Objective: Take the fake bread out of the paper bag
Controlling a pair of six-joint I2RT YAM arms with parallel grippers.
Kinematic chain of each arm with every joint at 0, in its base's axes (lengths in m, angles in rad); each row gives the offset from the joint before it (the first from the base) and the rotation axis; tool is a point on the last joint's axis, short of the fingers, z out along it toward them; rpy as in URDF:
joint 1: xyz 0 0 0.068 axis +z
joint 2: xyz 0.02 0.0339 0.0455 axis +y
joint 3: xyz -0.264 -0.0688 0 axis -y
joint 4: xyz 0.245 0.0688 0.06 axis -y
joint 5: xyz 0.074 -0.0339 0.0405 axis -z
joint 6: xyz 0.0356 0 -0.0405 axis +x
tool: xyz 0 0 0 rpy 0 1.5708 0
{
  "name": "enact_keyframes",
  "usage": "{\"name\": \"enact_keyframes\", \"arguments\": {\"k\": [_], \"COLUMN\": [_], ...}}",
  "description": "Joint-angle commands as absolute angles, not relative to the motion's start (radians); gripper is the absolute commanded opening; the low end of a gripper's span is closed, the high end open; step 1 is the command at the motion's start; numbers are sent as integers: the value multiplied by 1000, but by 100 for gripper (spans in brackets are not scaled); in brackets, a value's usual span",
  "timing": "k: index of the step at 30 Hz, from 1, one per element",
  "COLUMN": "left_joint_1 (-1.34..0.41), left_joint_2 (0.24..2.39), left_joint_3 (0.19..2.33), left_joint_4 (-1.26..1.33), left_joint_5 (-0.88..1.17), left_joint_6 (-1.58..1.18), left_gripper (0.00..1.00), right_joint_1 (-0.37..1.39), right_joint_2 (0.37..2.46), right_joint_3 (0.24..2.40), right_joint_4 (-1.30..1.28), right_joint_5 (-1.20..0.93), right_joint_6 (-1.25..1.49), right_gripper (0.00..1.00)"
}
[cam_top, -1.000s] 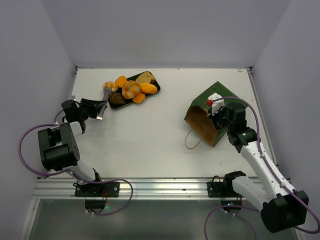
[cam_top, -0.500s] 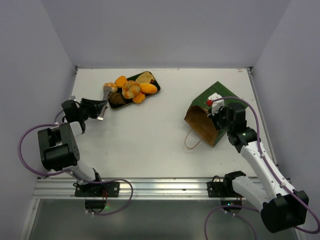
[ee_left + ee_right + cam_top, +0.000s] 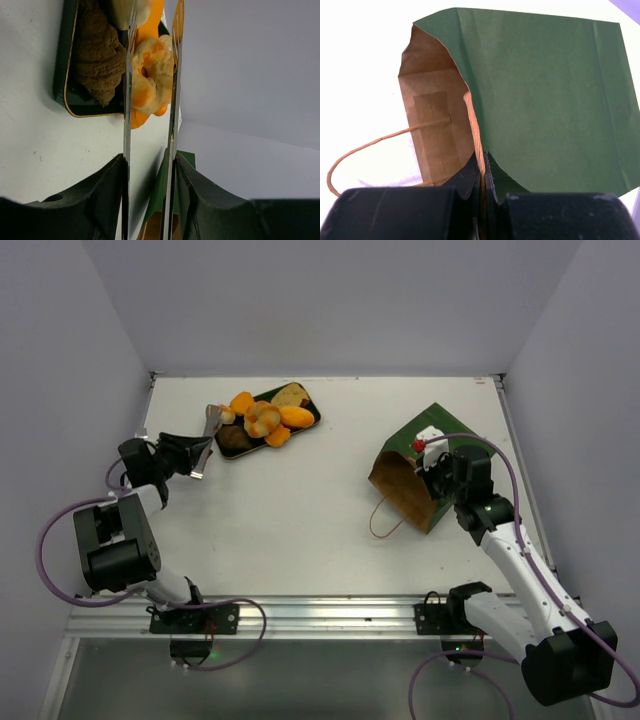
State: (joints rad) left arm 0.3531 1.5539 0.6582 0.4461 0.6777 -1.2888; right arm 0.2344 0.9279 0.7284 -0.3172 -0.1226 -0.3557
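The fake bread [image 3: 266,420] lies heaped on a dark green tray [image 3: 314,413]: orange-yellow rolls, a brown piece [image 3: 235,438] and a tan bun [image 3: 228,416] at the tray's left end. My left gripper [image 3: 206,444] is just left of the tray, holding thin metal tongs, with their arms apart. An orange roll [image 3: 150,75] and the brown piece [image 3: 97,55] show past the left gripper [image 3: 151,120]. The paper bag [image 3: 412,478] lies on its side, mouth toward the tray. My right gripper [image 3: 437,472] is shut on the bag's mouth edge. The bag [image 3: 555,85] shows no bread inside, and the right gripper [image 3: 482,160] pinches its rim.
The bag's string handle [image 3: 383,524] loops onto the table in front of its mouth. The same handle [image 3: 365,147] curves left in the right wrist view. White walls close the table at the back and at both sides.
My left gripper's fingers have spread wider. The tan bun has shifted slightly right, from the tongs onto the tray's left end. The right arm and bag are unmoved.
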Motion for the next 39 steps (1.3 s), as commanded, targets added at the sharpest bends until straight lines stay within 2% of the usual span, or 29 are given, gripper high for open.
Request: {"name": "enact_keyframes", "arguments": {"k": [1, 11, 17, 20, 24, 27, 29, 31, 32, 35, 39], "left_joint_1": [367, 371, 371, 330, 133, -56, -154, -330, -331, -519, -659], "left_joint_2": [1503, 1454, 1347, 1272, 1187, 1114, 1060, 1042, 1048, 1106, 1193], "left_joint_3": [657, 617, 588, 597, 623, 638, 644, 640, 640, 646, 673], "left_joint_4": [459, 462, 468, 411, 287, 162, 100, 26, 26, 5, -34], "left_joint_5": [719, 744, 791, 804, 772, 665, 493, 317, 269, 120, -151], "left_joint_6": [-1275, -1272, -1247, -1172, -1010, -864, -739, -651, -637, -602, -548], "left_gripper": [47, 47, 45, 44, 43, 42, 42, 42, 42, 41, 41], "right_joint_1": [230, 230, 230, 230, 230, 229, 222, 218, 216, 210, 193], "right_joint_2": [905, 907, 907, 907, 905, 900, 894, 896, 900, 905, 905], "right_joint_3": [726, 724, 727, 727, 730, 730, 732, 735, 735, 742, 747], "right_joint_4": [-284, -285, -284, -285, -284, -285, -285, -288, -288, -304, -313], "right_joint_5": [-135, -135, -129, -126, -118, -110, -110, -115, -115, -127, -140], "right_joint_6": [-348, -348, -348, -350, -351, -354, -354, -356, -356, -353, -350], "right_gripper": [0, 0, 0, 0, 0, 0, 0, 0, 0, 0, 0]}}
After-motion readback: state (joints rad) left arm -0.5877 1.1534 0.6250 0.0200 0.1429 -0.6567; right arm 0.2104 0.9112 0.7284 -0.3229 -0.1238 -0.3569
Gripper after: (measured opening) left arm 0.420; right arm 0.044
